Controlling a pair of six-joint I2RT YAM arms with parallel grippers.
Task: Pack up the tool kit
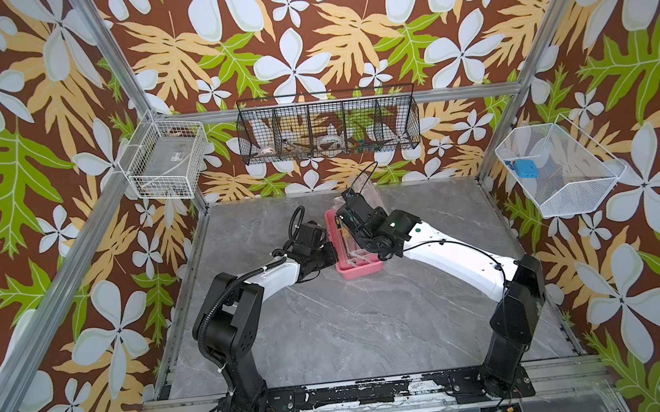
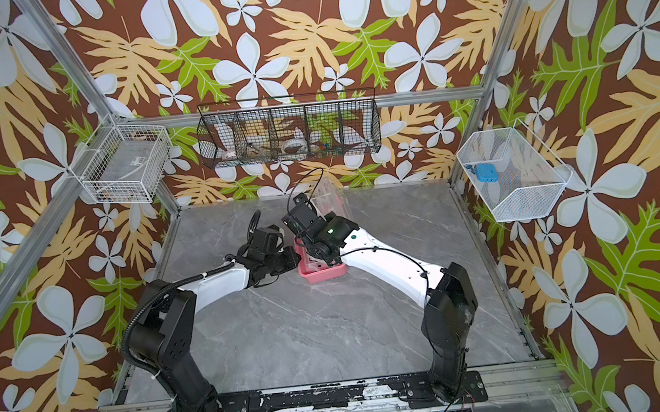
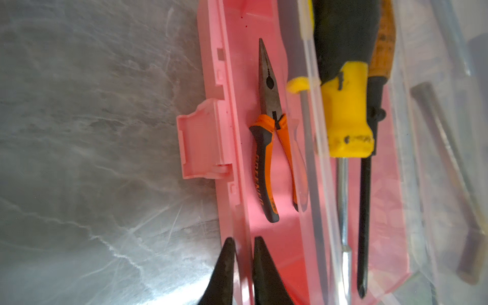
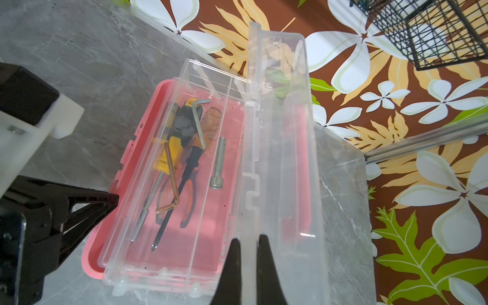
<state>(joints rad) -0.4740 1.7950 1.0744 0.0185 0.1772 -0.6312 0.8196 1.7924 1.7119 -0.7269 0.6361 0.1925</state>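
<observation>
In a top view the pink case (image 1: 362,271) sits far-middle on the table (image 1: 354,330). Left wrist view: the left tool (image 3: 244,239) pinches its left wall; pliers (image 3: 266,148) lie inside. Right wrist view: the right tool (image 4: 249,239) pinches the raised clear lid (image 4: 280,118).

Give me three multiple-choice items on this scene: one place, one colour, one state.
1. Where do the pliers lie?
A) in the pink case
B) on the table
C) in the black wire basket
2. What colour are the pliers' handles?
A) blue
B) green
C) orange and black
3. The clear lid is:
A) shut
B) raised open
C) off, lying flat
Answers: 1 A, they rest on the case floor; 2 C, plain in the left wrist view; 3 B, the right fingers pinch its edge and hold it up.
</observation>
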